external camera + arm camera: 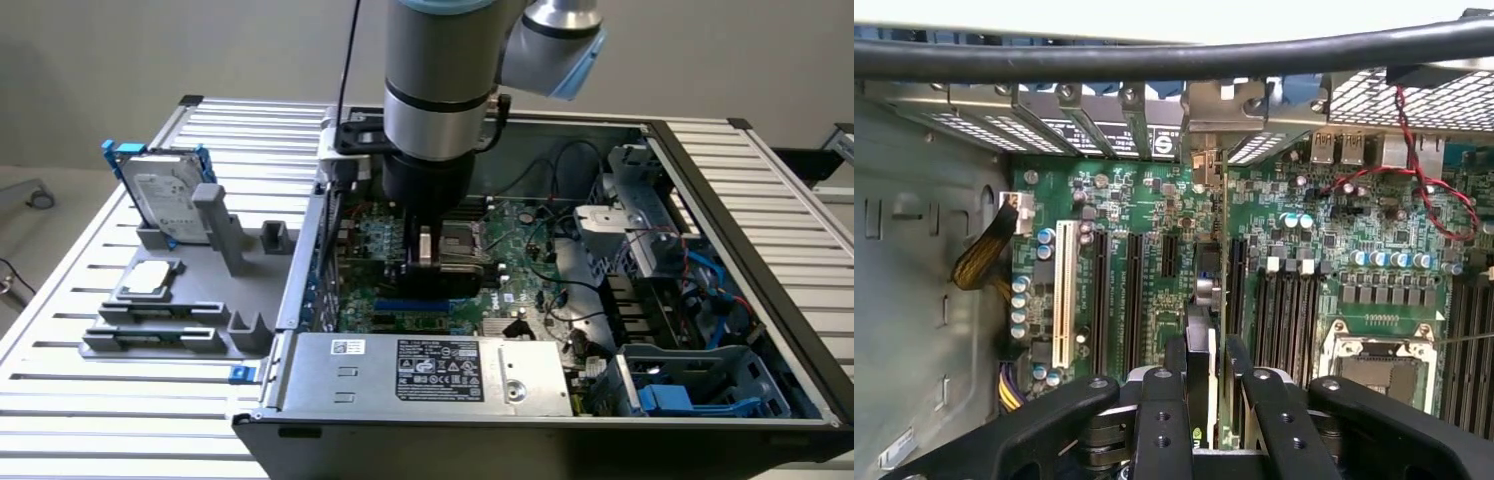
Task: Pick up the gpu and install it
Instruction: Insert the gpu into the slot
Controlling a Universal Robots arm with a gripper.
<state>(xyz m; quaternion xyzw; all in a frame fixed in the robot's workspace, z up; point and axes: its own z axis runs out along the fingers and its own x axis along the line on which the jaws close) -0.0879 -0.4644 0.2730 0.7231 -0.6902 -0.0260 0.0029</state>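
- The claw (1204, 352) was closed on the gpu (1203, 292), with a finger (1176, 360) pressed to each flat face.
- The gpu stood on edge, seen end-on in the wrist view. It was low over the motherboard (1154, 200) and in line with the long black slots (1101, 300). Whether it was seated could not be told.
- A white slot (1064, 290) lay beyond the black ones, and the CPU socket (1374, 352) lay on the gpu's other side.
- In the exterior view the arm (434, 90) reached straight down into the open case (747, 210), beyond the power supply (441, 372).
- At the exterior view's left, a hard drive (167, 200) stood upright in a grey holder (220, 230) on the slatted table (67, 400).
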